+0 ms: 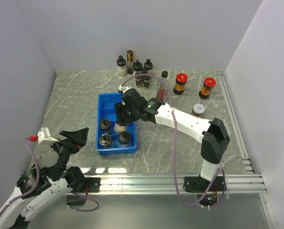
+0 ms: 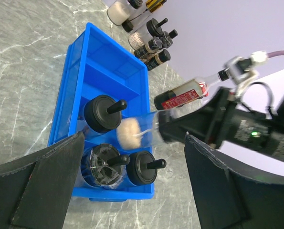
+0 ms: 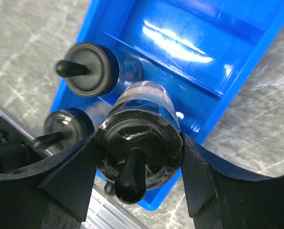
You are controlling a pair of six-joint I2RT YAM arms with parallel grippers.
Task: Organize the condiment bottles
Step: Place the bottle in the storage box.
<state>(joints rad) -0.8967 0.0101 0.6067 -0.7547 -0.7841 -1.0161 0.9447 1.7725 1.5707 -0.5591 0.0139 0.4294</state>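
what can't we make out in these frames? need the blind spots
- Whether the held jar touches the tray floor: the right gripper covers it in the top view, and the jar's own cap blocks it in the right wrist view.
- Labels on the back-row bottles: too small in the top view, partly cut by the upper edge in the left wrist view.
- Label on the jar beside the right arm: too small, top view only.
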